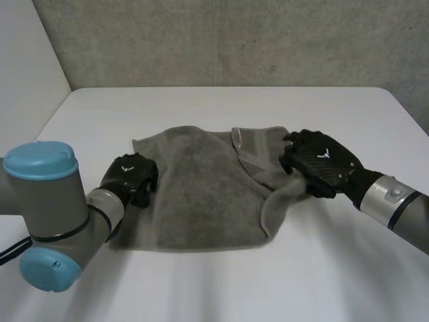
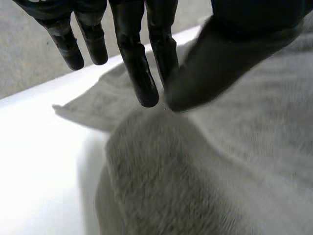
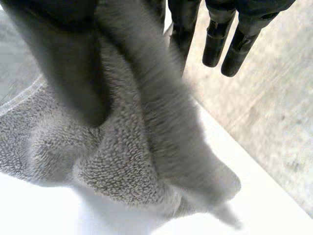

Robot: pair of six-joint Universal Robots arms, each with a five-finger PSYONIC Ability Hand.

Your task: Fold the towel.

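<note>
A grey towel (image 1: 201,201) lies rumpled in the middle of the white table (image 1: 221,107), its right part turned over and bunched. My left hand (image 1: 131,176) is at the towel's left edge. In the left wrist view the left hand (image 2: 139,73) has its thumb closed against a finger, with a fold of towel (image 2: 220,161) pinched between them. My right hand (image 1: 322,161) is over the raised right edge. In the right wrist view the right hand (image 3: 68,58) has straight fingers standing apart from the thumb. A ridge of towel (image 3: 127,161) runs loosely between them.
A grey wall stands behind the table's far edge. Bare table surface lies all around the towel.
</note>
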